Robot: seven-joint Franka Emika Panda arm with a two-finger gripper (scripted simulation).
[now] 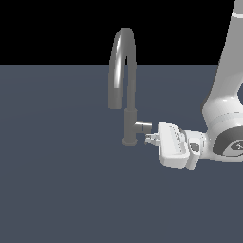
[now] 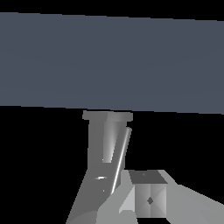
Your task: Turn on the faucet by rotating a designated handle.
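The faucet (image 1: pixel 124 71) is a tall grey gooseneck standing on the dark floor, its post (image 1: pixel 130 124) ending in a small round base. The handle (image 1: pixel 143 126) is a short stub jutting from the post toward the exterior view's right. My gripper (image 1: pixel 151 139) reaches in from that side, with its fingertips just under and against the stub's end. In the wrist view the post (image 2: pixel 103 140) and the handle's thin flat lever (image 2: pixel 123 155) fill the middle, with one blocky fingertip (image 2: pixel 148 199) right beside the lever. The other finger is not clearly separable, so the jaw gap cannot be read.
The white arm (image 1: pixel 223 95) comes down along the exterior view's right edge. The dark blue-grey floor (image 1: pixel 61 180) spreads around the faucet, and no other objects show.
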